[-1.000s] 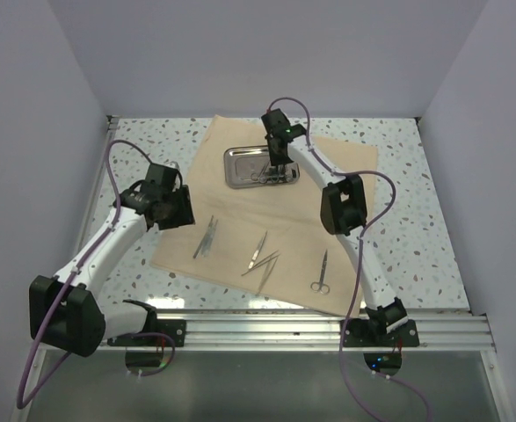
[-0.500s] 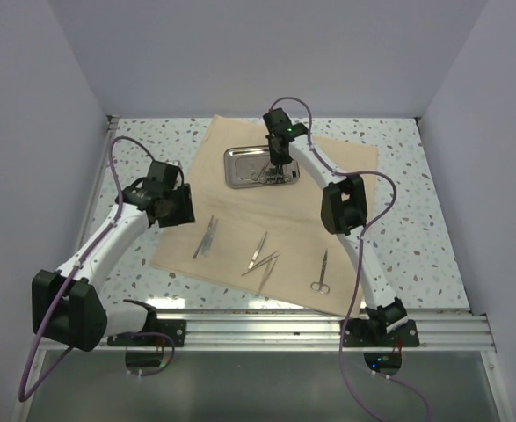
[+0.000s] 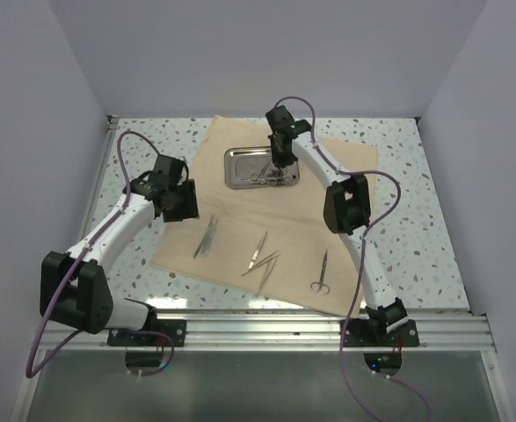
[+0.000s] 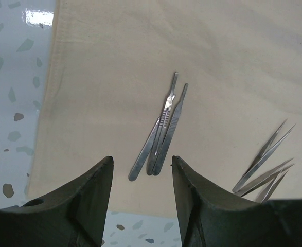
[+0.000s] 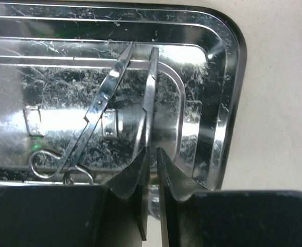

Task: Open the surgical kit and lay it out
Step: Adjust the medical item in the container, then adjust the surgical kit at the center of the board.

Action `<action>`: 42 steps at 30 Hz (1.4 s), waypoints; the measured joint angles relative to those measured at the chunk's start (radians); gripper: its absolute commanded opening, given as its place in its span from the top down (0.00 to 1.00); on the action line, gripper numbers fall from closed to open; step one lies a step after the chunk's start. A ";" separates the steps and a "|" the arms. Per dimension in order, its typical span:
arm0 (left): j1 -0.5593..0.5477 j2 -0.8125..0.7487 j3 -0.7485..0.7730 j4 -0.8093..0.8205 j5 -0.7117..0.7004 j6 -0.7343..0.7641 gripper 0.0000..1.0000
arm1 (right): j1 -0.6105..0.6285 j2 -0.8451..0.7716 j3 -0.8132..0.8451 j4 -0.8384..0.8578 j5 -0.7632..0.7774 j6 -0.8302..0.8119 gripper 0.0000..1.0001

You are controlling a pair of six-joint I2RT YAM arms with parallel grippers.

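Observation:
The beige cloth wrap (image 3: 240,211) lies spread flat on the table. The shiny steel tray (image 3: 240,169) sits on its far part. My right gripper (image 3: 279,163) is down in the tray. In the right wrist view it (image 5: 152,154) is shut above a thin silver instrument (image 5: 151,92) that lies in the tray (image 5: 228,103). A ring-handled forceps (image 5: 96,121) lies beside it. My left gripper (image 3: 177,200) hovers over the cloth's left side. It (image 4: 140,164) is open and empty above a few flat silver handles (image 4: 163,131), with tweezers (image 4: 266,162) to the right.
On the near part of the cloth lie the flat handles (image 3: 207,237), tweezers (image 3: 262,255) and ring-handled scissors (image 3: 319,272). The speckled tabletop (image 3: 416,237) surrounds the cloth. Walls close in the left, right and back. A metal rail (image 3: 328,330) runs along the near edge.
My left arm has swung farther and to the right, nearer the cloth's left edge. My right gripper has stayed in the tray, shifted slightly.

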 measured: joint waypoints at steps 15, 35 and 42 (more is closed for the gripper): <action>0.000 0.215 0.212 0.051 0.003 0.021 0.47 | -0.013 -0.398 -0.309 -0.026 -0.058 0.042 0.25; -0.035 1.052 1.232 0.099 -0.014 0.097 0.43 | 0.027 -1.062 -1.117 0.003 0.006 0.040 0.12; 0.048 1.072 1.212 0.103 -0.146 0.111 0.43 | -0.016 -1.095 -1.180 0.002 0.031 0.076 0.12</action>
